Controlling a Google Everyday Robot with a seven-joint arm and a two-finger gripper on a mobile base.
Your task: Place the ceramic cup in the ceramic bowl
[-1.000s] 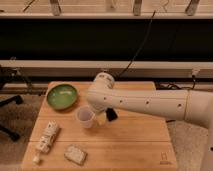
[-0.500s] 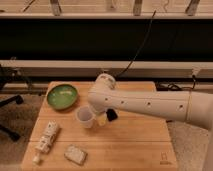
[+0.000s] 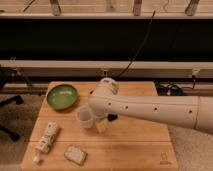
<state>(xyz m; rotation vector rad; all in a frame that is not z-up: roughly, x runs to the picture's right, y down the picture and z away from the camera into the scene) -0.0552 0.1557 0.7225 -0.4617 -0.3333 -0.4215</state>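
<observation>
The ceramic cup point(image 3: 85, 118), small, pale and round, is at the middle of the wooden table point(image 3: 135, 145), just right of and in front of the ceramic bowl. The ceramic bowl point(image 3: 62, 96) is shallow and green with a lighter patch inside, at the table's back left. My gripper point(image 3: 102, 122) hangs down from the white arm, which reaches in from the right. It is open and well above the table. The cup is not held. The cup is about a cup's width from the bowl's rim.
A long whitish packet point(image 3: 46, 138) lies at the front left of the table. A flat whitish rectangular packet point(image 3: 76, 154) lies near the front edge. A dark chair point(image 3: 6, 102) stands left of the table. A dark rail and cable run behind it.
The arm has shifted very slightly. The other things have not moved.
</observation>
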